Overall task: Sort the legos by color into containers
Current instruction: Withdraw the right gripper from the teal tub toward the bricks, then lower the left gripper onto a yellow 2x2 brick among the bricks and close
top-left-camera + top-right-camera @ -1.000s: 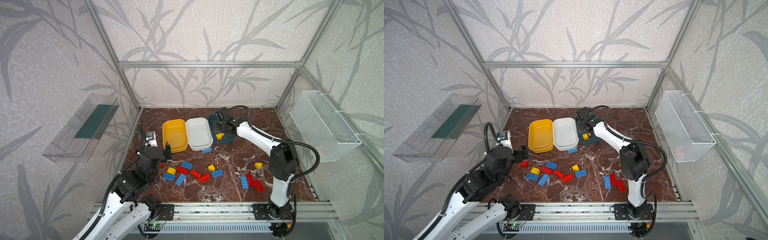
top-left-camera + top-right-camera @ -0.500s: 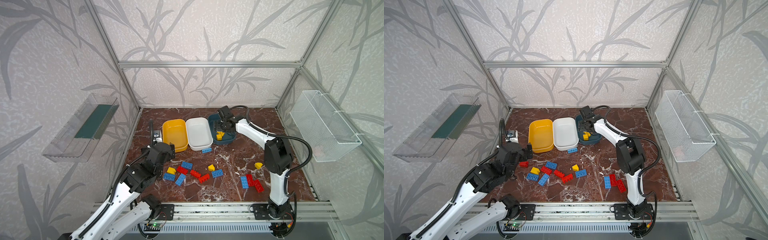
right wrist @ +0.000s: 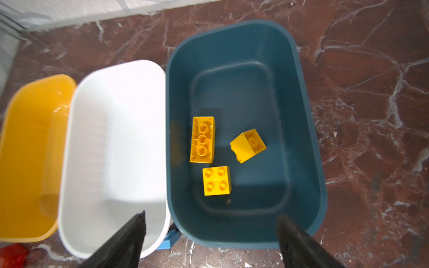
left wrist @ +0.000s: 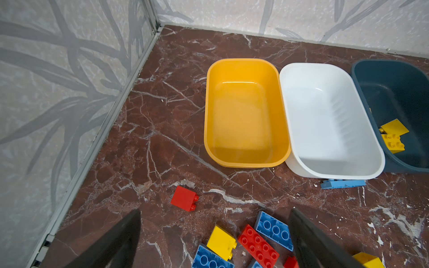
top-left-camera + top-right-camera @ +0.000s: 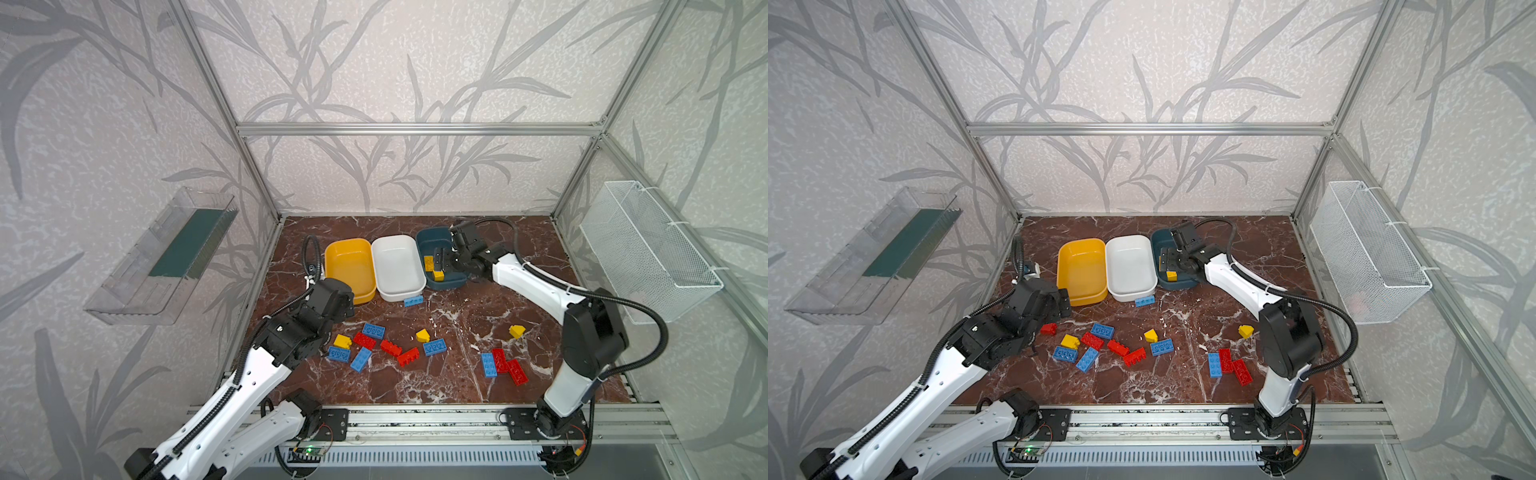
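Three containers stand in a row at the back: yellow [image 5: 348,268], white [image 5: 397,266] and dark teal [image 5: 432,245]. Three yellow legos [image 3: 202,139] lie in the teal tub. My right gripper [image 3: 211,215] hangs open above that tub's near end, holding nothing. My left gripper [image 4: 214,212] is open and empty above the left cluster of red, blue and yellow legos [image 5: 365,340]. A small red brick [image 4: 184,198] lies apart just beyond it. A blue brick [image 5: 413,301] rests against the white tub. One blue and two red bricks [image 5: 503,363] lie at the right.
Three single yellow bricks [image 5: 516,331] [image 5: 422,335] sit on the marble floor. A wire mesh basket [image 5: 648,257] hangs on the right wall and a clear tray [image 5: 166,257] on the left wall. A metal rail [image 5: 415,419] runs along the front edge.
My right gripper's jaws have widened over the teal tub. My left arm has lowered its gripper toward the legos in front of the yellow tub.
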You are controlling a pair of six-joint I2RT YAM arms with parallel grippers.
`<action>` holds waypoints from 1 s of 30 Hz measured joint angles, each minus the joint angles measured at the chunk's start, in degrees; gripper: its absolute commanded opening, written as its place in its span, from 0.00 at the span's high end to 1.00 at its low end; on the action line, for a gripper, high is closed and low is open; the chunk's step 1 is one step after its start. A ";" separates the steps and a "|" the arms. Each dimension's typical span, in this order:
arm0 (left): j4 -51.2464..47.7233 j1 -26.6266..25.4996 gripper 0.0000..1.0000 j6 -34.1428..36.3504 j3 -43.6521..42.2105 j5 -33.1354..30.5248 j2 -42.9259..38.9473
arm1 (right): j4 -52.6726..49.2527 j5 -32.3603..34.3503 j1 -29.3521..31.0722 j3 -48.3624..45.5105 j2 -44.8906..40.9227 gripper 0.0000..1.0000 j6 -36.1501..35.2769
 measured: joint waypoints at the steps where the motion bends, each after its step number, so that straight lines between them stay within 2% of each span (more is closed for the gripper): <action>1: -0.24 0.52 0.07 -0.98 -0.70 1.25 -0.04 | 2.16 -0.55 0.17 -2.99 -2.45 0.11 0.20; 7: -0.63 3.26 0.18 -5.27 -6.16 8.41 0.26 | 12.17 -3.04 1.18 -16.74 -10.05 0.11 1.77; 14: 1.29 4.46 0.28 -10.21 -13.22 13.57 4.72 | 20.13 -4.17 2.16 -29.59 -12.09 0.12 3.06; 27: 9.27 4.46 0.30 -14.91 -15.56 18.88 15.87 | 26.62 -6.10 2.21 -30.73 -11.43 0.13 4.46; 30: 9.97 4.46 0.27 -15.41 -15.56 19.85 18.01 | 27.23 -6.27 2.21 -30.73 -11.08 0.13 4.72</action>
